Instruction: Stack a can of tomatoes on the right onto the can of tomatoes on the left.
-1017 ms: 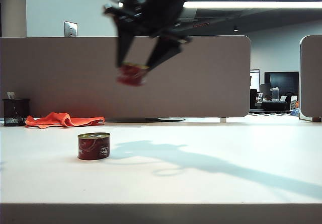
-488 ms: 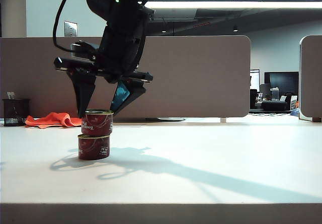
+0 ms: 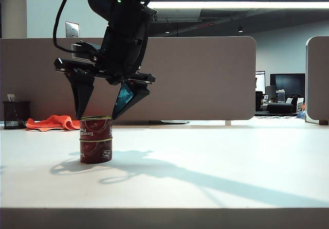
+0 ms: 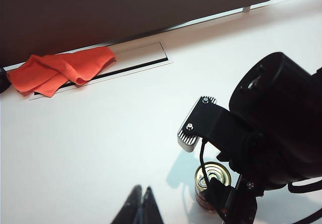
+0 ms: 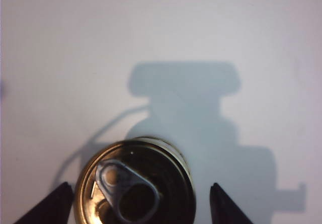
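While both cans (image 3: 95, 139) stand upright, right pincer (image 5: 141, 204) gapes, seemingly released; left pincer (image 4: 142, 207) clenched.

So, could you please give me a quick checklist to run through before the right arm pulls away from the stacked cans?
1. Upper can sits on the lower can: ok; the stack looks upright in the exterior view.
2. Right gripper open: ok; in the right wrist view there is a gap between the right fingertip and the upper can.
3. Fingers clear of the can top: not ok; the tips stand beside the upper can's rim, so lift straight up.
4. Left gripper out of the way: ok; shut and apart from the stack.
5. Cans centred on each other: cannot tell exactly; the edges look aligned.
6. Orange cloth away from the stack: ok.
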You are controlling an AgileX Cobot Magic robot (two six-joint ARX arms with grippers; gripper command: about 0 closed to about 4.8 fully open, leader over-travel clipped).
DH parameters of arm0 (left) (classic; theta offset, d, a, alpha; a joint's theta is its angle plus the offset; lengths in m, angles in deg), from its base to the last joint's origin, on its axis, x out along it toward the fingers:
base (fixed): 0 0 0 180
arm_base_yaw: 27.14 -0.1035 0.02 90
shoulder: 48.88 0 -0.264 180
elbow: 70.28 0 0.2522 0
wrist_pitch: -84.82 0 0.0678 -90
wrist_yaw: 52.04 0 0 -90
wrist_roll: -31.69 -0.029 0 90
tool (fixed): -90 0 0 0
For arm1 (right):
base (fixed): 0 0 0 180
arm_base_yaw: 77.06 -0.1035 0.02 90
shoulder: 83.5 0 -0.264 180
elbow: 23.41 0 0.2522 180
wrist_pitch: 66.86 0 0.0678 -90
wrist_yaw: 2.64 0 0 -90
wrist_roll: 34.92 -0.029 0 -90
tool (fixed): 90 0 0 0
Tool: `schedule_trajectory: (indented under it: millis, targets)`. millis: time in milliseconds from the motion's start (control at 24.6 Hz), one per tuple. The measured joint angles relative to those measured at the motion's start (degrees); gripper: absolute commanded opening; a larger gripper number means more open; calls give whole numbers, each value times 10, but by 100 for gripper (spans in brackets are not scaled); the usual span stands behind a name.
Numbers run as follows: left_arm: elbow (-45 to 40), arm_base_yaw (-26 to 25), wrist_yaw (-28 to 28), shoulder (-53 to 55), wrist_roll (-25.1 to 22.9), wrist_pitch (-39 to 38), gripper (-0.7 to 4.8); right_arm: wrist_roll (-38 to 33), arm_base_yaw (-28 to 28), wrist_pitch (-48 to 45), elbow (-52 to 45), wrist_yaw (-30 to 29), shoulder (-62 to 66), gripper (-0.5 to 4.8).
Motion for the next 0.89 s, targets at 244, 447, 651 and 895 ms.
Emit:
schedule_trajectory:
  millis: [244,447,651,895]
  targets:
    - [0,0,0,0,0,0,-5,0,13,11,35,10,-34,268]
    - [0,0,0,0,-1,4,-5,0,73,7,52,63,-164,37]
    - [-1,0,-37,-1,-18,25,-5,0,122,85,51,68,-245,-2]
    - [-40,0,-101,-5,-43,58,-5,1,137,95,-22,134,-368,-2]
